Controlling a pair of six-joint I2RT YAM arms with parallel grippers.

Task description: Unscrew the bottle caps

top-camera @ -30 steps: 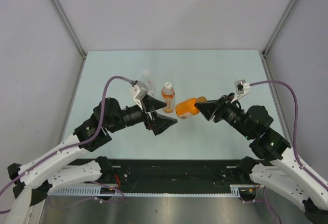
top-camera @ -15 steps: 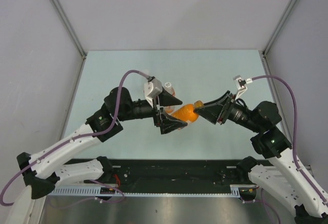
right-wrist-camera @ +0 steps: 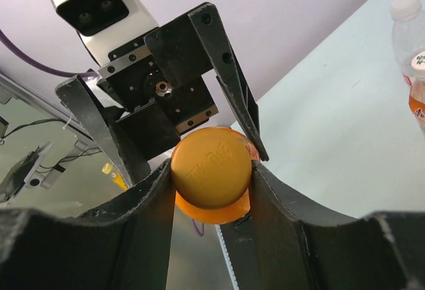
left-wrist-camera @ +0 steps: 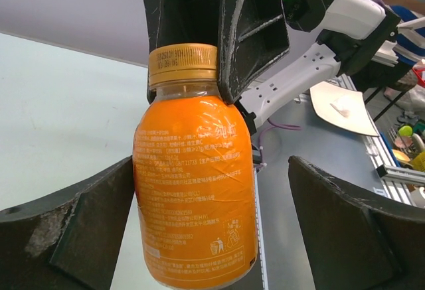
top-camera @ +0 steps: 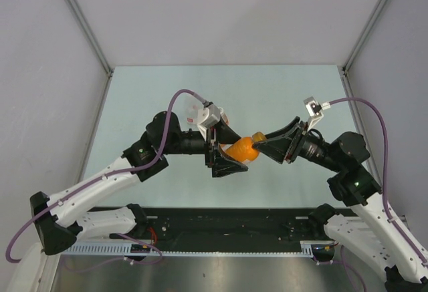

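**Squat bottle** (left-wrist-camera: 196, 190): orange, with a printed label. It is held on its side between the two arms, near the middle of the surface (top-camera: 281, 91) and apparently lifted off it. The cap end points toward the right arm and the base toward the left arm.

**Cap** (left-wrist-camera: 182, 64): orange-gold with a ribbed rim, seated on the squat bottle's neck. The flat top has embossed lettering and faces the right wrist camera.

**Right gripper** (right-wrist-camera: 211, 170): clamped on the cap, one finger on each side of it. It carries the bottle by that end.

**Left gripper** (top-camera: 235, 150): jaws spread wide, straddling the bottle's body. In the left wrist view, one of the fingers (left-wrist-camera: 86, 230) sits just beside the label or touches it; which cannot be told. The other finger stands well apart from the bottle. Nothing is gripped.

**White-capped bottle** (right-wrist-camera: 415, 58): stands upright on the surface at the right edge of the right wrist view, well apart from the grippers. The shoulder is clear, with a label below it and orange under that. Its lower part is cut off by the frame, and its cap is on.
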